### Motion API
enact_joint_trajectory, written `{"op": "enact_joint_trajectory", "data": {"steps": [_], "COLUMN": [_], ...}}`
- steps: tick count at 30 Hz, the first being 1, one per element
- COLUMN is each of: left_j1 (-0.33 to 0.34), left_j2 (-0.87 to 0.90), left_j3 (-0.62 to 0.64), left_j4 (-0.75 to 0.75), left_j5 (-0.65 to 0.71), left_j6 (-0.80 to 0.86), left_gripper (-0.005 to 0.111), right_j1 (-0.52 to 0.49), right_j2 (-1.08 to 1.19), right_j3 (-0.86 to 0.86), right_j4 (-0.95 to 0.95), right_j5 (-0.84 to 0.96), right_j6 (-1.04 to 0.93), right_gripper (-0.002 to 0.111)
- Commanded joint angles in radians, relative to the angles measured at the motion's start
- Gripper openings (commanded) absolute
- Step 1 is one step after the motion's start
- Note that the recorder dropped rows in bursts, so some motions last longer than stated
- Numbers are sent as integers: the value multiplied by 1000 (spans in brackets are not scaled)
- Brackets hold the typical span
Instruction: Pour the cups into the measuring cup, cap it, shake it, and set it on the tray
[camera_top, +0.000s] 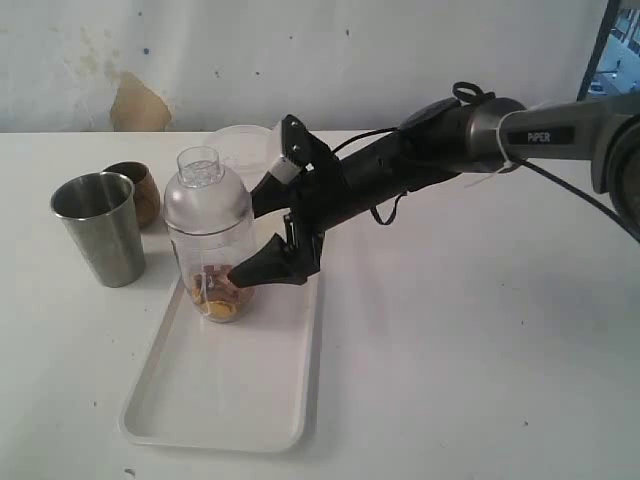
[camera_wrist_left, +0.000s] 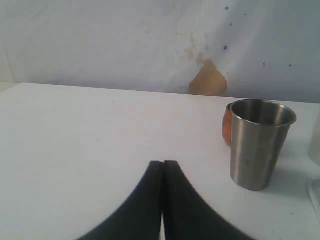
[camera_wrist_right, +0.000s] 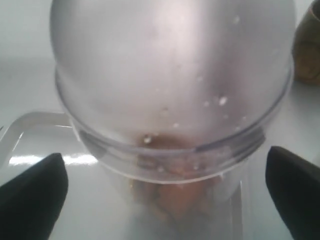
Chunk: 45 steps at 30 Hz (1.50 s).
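The measuring cup (camera_top: 210, 275) stands upright at the far end of the white tray (camera_top: 230, 400), with brown-orange bits in its bottom. The clear dome cap (camera_top: 205, 190) sits on it. My right gripper (camera_top: 246, 238) is open, one finger on each side of the cup, not touching it. In the right wrist view the cap (camera_wrist_right: 175, 70) and cup (camera_wrist_right: 175, 200) fill the space between the fingers of the right gripper (camera_wrist_right: 165, 200). The steel tumbler (camera_top: 100, 228) and copper-brown cup (camera_top: 140, 190) stand left of the tray. My left gripper (camera_wrist_left: 163, 165) is shut and empty, high over the table near the tumbler (camera_wrist_left: 257, 145).
A frosted plastic cup (camera_top: 245, 145) stands behind the measuring cup, close to the right arm. The near half of the tray holds nothing. A brown patch (camera_wrist_left: 207, 80) marks the wall behind the table.
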Motion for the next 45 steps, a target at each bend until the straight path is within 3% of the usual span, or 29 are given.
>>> {"op": "enact_joint_trajectory", "data": {"steps": [1,30,35,42,45], "left_j1": [1,1,1,1,1], "left_j2": [-4,-4,-4,-4,-4], "left_j3": [5,5,5,5,5], "left_j4": [0,0,0,0,0], "left_j5": [-8,-8,-8,-8,-8], "left_j6": [-2,-2,-2,-2,-2], "left_gripper": [0,0,0,0,0], "right_j1": [-12,-44,-44,-44,-44], "right_j2": [-37,-309,-408,-562,-623], "right_j3": [-2,-2,-2,-2,0], "right_j4": [-10,-334,-529,-885,-923], "right_j5": [-11,-77,-116,-74,-31], "right_j6": [33,581,831,1376,1449], "right_gripper": [101,101,101,101,101]}}
